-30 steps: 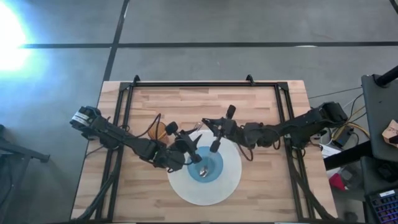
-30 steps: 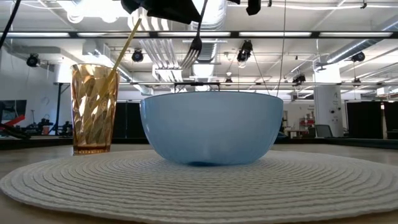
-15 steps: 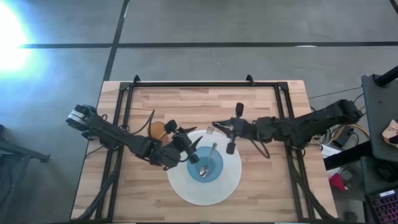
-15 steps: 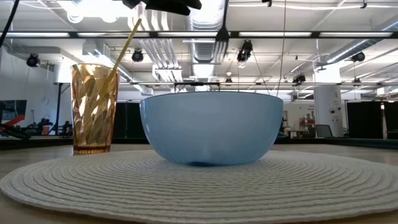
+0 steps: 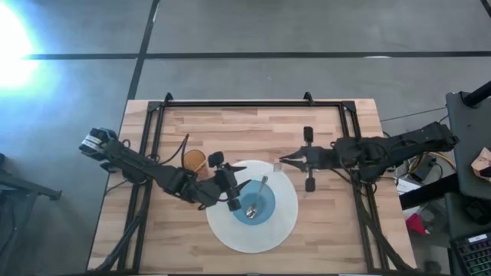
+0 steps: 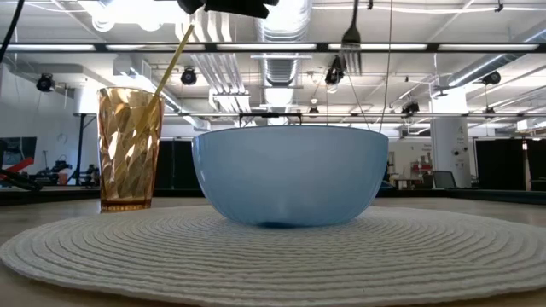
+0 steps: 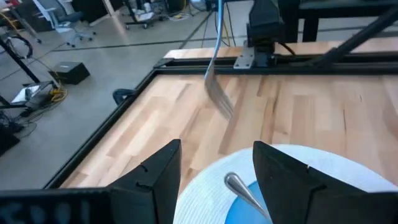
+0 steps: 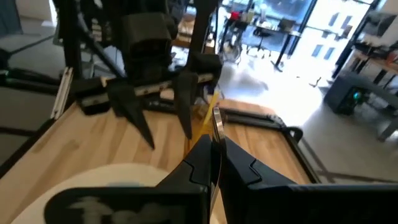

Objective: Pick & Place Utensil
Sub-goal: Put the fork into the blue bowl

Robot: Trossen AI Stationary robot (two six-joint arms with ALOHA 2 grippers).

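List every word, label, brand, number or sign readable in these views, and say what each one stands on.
None can be read in any view.
The amber cup, blue bowl, round placemat, the fork that the right gripper holds, and the spoon in the bowl carry no print.
Background room signage in the low view is too small to read.

R gripper (image 5: 295, 160) w/ fork (image 5: 279, 162) — right of bowl (image 5: 254, 203).

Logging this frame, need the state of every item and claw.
Fork: gripped, hanging tines down in the air.
Right claw: shut on fork.
Left claw: open, empty, over mat edge.
Bowl: upright on mat.
Spoon: lying in bowl.
Cup: upright, straw inside.
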